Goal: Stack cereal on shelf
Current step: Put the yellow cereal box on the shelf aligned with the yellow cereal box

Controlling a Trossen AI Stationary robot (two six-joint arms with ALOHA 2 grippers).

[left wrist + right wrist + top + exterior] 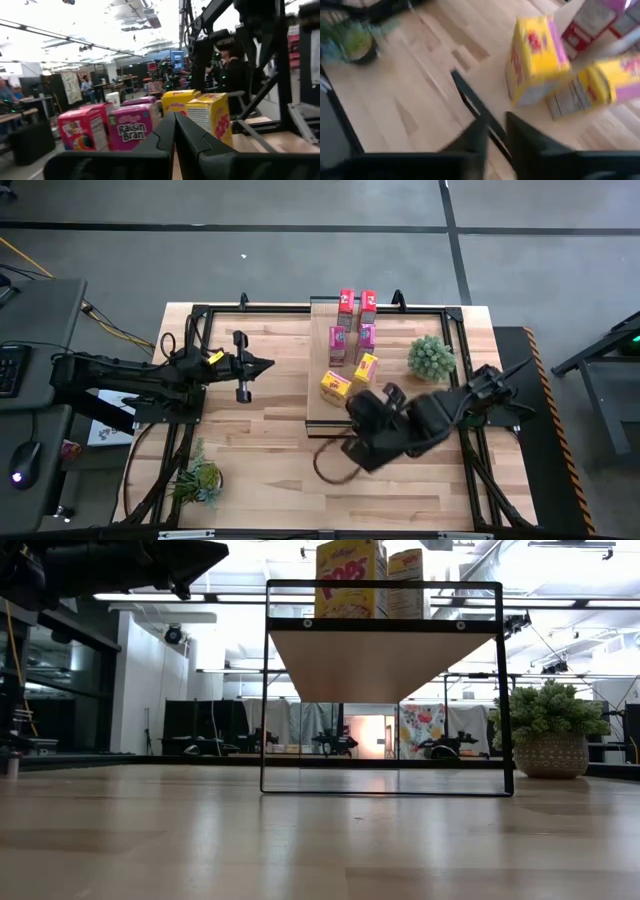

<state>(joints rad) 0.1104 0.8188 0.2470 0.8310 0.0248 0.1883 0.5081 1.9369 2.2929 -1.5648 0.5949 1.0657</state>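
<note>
Six small cereal boxes stand on the pale wood shelf [322, 355]: red pair [356, 303] farthest back, magenta pair [351, 341] mid-shelf, yellow pair [350, 377] nearest its front edge.

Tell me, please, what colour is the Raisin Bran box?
Magenta Raisin Bran box, clearest in the left wrist view.

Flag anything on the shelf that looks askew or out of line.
The two yellow boxes at the shelf's near end sit turned at angles, unlike the red and pink pairs lined up squarely behind them. Nothing looks spilled or damaged.
</note>
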